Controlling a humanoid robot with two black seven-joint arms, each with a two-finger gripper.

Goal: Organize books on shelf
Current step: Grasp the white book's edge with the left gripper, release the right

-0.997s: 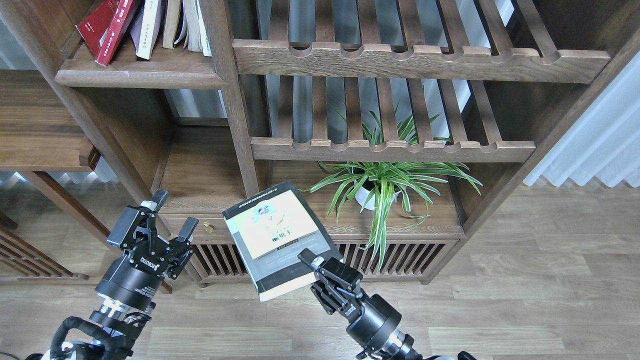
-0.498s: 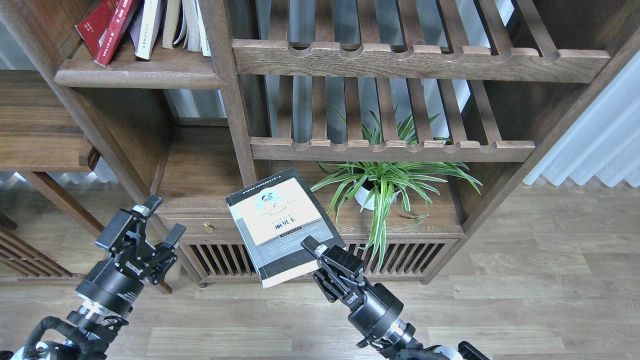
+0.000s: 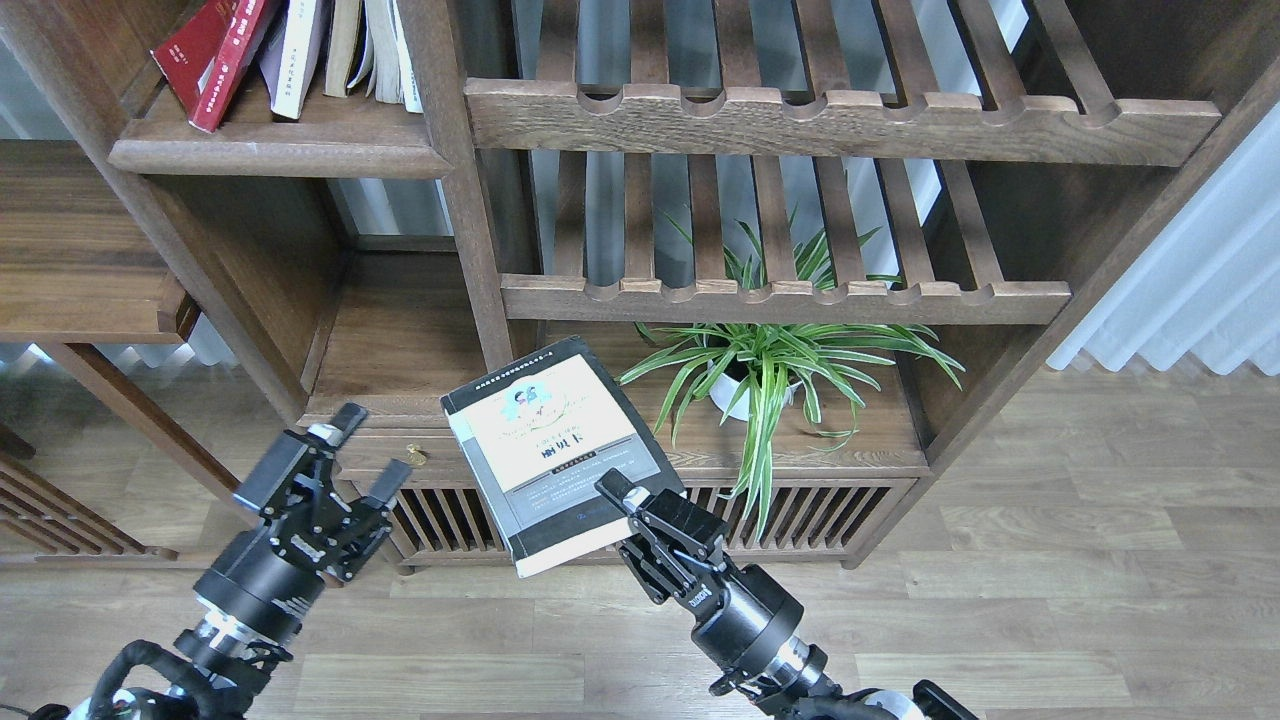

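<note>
The right gripper is pinching the black-grey paperback with a yellow-cream panel; at nine o'clock, the left gripper is hovering spread.

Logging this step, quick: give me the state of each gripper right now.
Left gripper: open, holding nothing.
Right gripper: shut on the black-grey book, gripping its lower right corner.

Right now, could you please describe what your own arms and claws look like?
Both arms are black, built of round cylindrical segments with silvery metal rings at the wrists. Each ends in a black two-fingered claw, left claw and right claw, with black fingertips and small white lettering on the body. Black cables loop beside the lower left arm.
</note>
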